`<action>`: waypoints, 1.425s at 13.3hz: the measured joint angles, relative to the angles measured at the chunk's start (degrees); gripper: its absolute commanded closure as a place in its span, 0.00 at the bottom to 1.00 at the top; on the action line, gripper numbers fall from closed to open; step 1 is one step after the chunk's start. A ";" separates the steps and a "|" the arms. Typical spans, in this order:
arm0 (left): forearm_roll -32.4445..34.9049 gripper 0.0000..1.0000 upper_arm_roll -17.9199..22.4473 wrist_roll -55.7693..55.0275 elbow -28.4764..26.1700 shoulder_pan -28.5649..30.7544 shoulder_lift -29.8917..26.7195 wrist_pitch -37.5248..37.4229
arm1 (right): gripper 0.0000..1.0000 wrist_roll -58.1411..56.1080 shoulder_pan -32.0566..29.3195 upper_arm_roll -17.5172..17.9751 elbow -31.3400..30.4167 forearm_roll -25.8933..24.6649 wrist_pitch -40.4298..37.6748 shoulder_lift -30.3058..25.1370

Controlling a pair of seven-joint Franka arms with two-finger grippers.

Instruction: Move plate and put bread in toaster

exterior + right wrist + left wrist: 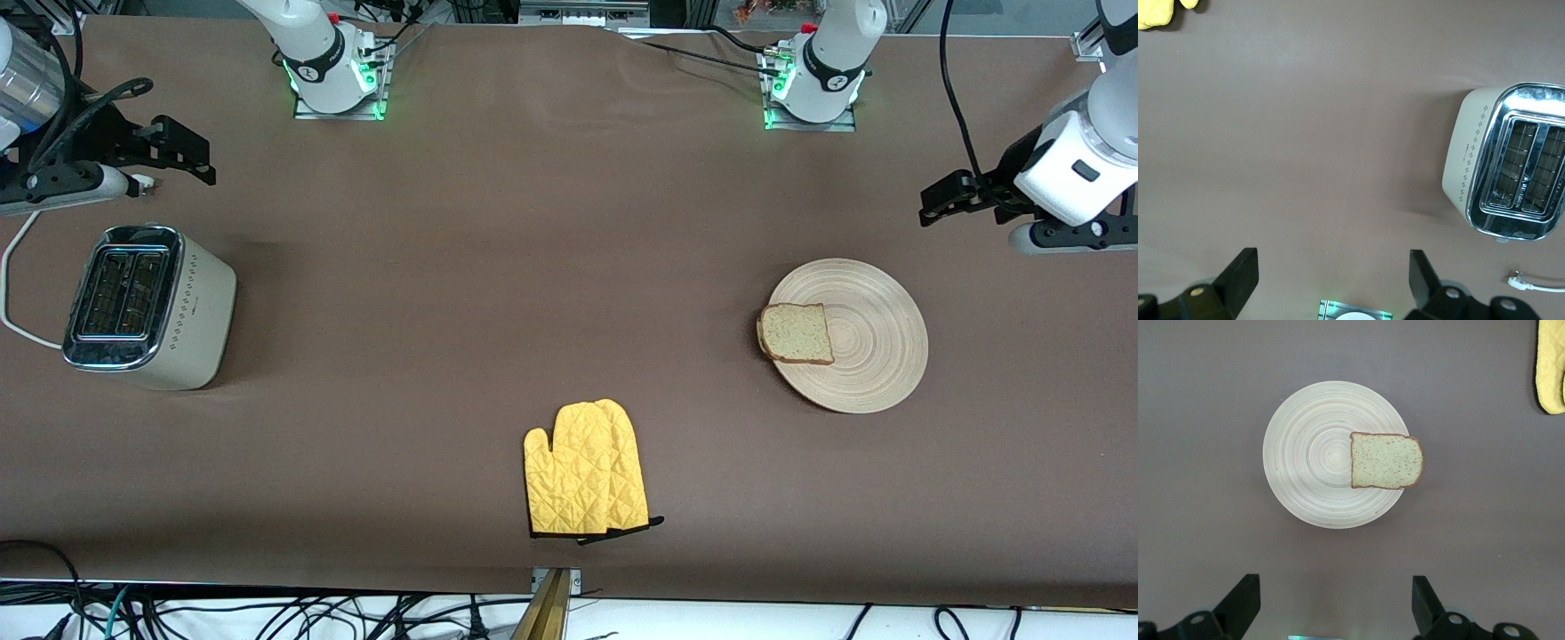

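Note:
The light-wood plate [876,356] lies toward the left arm's end of the table. The bread [796,332] lies flat on it, and overhangs its rim on the side toward the toaster. The cream toaster [147,307] stands at the right arm's end, its slots empty. My left gripper [929,203] is open and empty, up in the air beside the plate. Its wrist view shows the plate [1311,467] and the bread [1386,461] ahead of the open gripper [1331,600]. My right gripper [200,160] is open and empty, up near the toaster [1511,160], which lies off to the side of the gripper [1331,277].
A yellow quilted oven mitt [584,471] lies mid-table, nearer the front camera than the plate and the toaster. It also shows at the edge of both wrist views [1551,367] [1155,12]. The toaster's white cord [13,284] trails off at the table's end.

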 measured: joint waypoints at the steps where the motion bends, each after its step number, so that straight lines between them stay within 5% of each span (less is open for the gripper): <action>1: -0.11 0.00 0.03 0.00 0.00 0.74 0.14 0.01 | 0.00 0.00 0.00 0.00 -0.03 0.00 0.00 0.01; 8: -13.60 0.00 0.38 14.32 -0.22 12.90 4.91 -0.01 | 0.00 0.00 0.24 0.05 -0.09 0.00 0.30 0.01; 14: -26.24 0.00 0.52 43.36 -0.87 24.65 16.48 -0.40 | 0.00 0.00 0.28 -0.01 -0.30 0.00 0.40 0.00; 19: -35.33 0.00 0.51 54.33 -1.14 32.73 28.05 -3.73 | 0.00 0.00 0.25 -0.27 -0.30 0.00 0.37 -0.06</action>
